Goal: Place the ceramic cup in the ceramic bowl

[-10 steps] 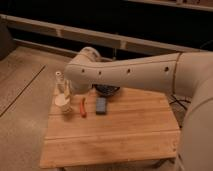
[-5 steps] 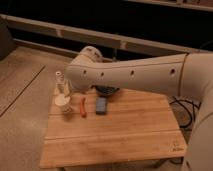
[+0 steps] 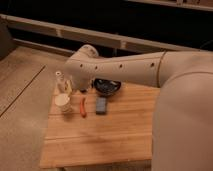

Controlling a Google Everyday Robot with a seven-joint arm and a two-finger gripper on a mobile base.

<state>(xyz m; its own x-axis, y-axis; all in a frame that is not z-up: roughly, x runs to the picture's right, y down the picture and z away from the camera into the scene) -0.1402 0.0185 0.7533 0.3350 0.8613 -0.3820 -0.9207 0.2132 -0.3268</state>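
Note:
The ceramic cup (image 3: pixel 63 102) is small and cream-white. It stands upright near the left edge of the wooden table (image 3: pixel 115 135). The ceramic bowl (image 3: pixel 107 86) is dark and shallow. It sits at the table's back edge, partly hidden by my arm (image 3: pixel 125 67). My gripper (image 3: pixel 74 85) hangs below the arm's bent end, just behind and to the right of the cup, between the cup and the bowl. It is mostly hidden by the wrist.
A slim white bottle (image 3: pixel 59 80) stands behind the cup at the back left corner. An orange-red stick (image 3: pixel 83 107) and a flat blue block (image 3: pixel 101 105) lie between cup and bowl. Floor lies to the left, and a dark shelf wall stands behind.
The arm has shifted only slightly, and its end stays over the table's back left. The cup, bowl and other objects have not moved.

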